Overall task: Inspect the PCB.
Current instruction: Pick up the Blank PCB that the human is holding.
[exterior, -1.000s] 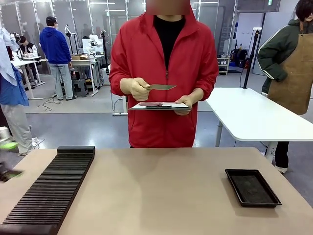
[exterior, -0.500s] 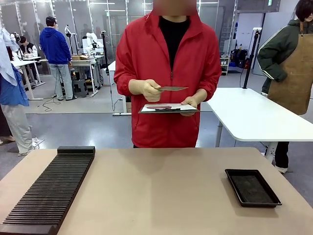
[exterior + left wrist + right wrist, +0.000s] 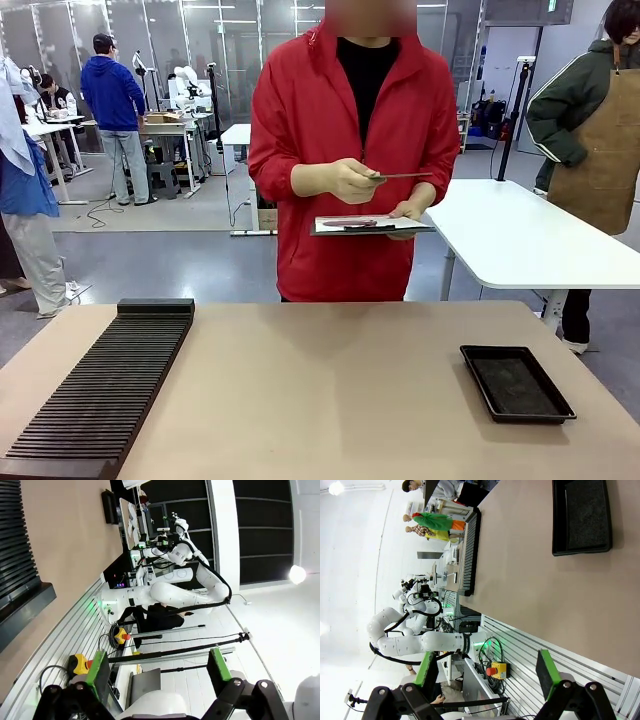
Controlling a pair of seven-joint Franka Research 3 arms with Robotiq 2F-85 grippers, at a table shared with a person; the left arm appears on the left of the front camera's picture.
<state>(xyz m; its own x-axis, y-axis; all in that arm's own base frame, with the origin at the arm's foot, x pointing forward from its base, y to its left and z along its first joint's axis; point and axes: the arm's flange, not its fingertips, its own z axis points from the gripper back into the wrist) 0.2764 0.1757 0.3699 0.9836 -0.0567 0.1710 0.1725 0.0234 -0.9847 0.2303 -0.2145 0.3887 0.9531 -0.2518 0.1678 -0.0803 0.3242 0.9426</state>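
Note:
Across the table a person in a red jacket holds the PCB flat at chest height in one hand; I see it edge-on as a thin strip. The other hand carries a clipboard just below it. My left gripper is open, nothing between its green pads, and it looks past the table's near edge. My right gripper is also open and empty, off the table's near side. Both grippers are far from the PCB.
A long black slotted rack lies on the table's left side, also seen as the rack and the rack. A shallow black tray sits at the right, and the tray shows again. A white table stands behind.
The person has stepped to the right with the PCB and clipboard, and the PCB has tipped flatter to edge-on. A blurred gripper at the left edge one second ago has left the front view.

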